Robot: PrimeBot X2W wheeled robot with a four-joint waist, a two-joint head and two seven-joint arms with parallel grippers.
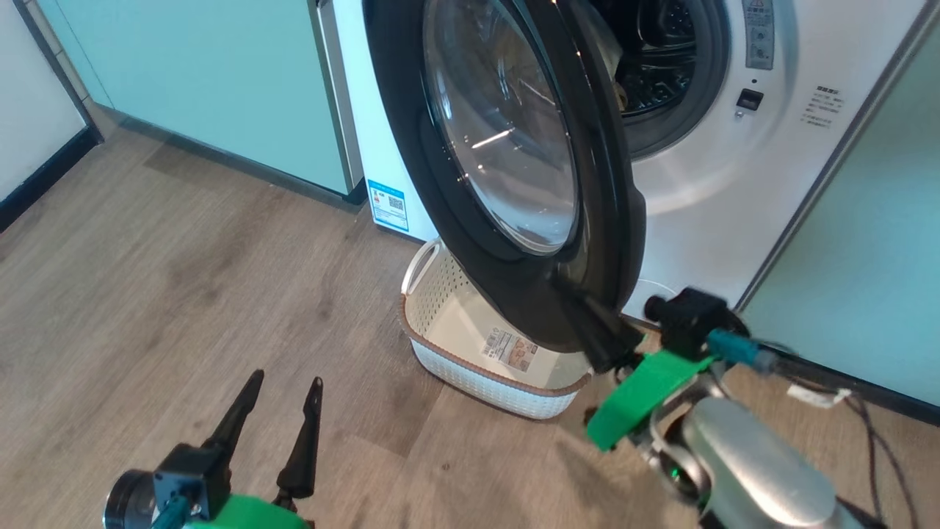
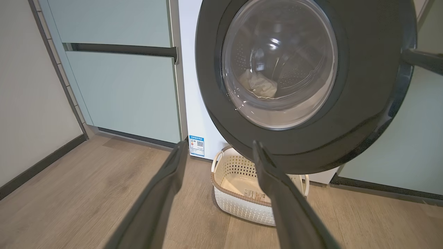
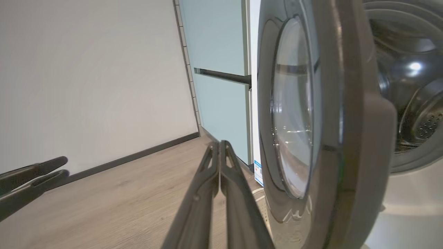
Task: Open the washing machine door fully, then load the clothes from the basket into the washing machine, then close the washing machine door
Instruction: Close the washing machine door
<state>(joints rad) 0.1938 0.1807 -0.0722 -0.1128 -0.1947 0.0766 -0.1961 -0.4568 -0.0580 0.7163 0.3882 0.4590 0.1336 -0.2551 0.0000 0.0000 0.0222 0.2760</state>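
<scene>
Left gripper (image 1: 286, 378) low left, fingers spread wide, empty. Basket (image 1: 477, 382) on wood floor (image 1: 183, 279): perforated cream plastic, brown rim, bare except a label (image 1: 510, 351). Washing machine door (image 1: 507, 294) half-swung over it, glossy black ring, bulging clear glass. Right gripper (image 1: 567, 288) pinched shut, holding nothing, tips at the door's low edge. Clothes (image 2: 258, 84), pale and crumpled, inside the steel drum (image 1: 661, 73) of the white washing machine (image 1: 705, 213). Risk: the rim is slick and curved, so thin fingers could skid off and leave the door unlatched.

No words are big enough to read. The washing machine (image 1: 705, 198) has a blue sticker (image 1: 388, 206) with a square code, a grey strip (image 1: 758, 33) and tiny print (image 1: 822, 106). The basket (image 1: 492, 389) has a label (image 1: 514, 350) on its bottom.
</scene>
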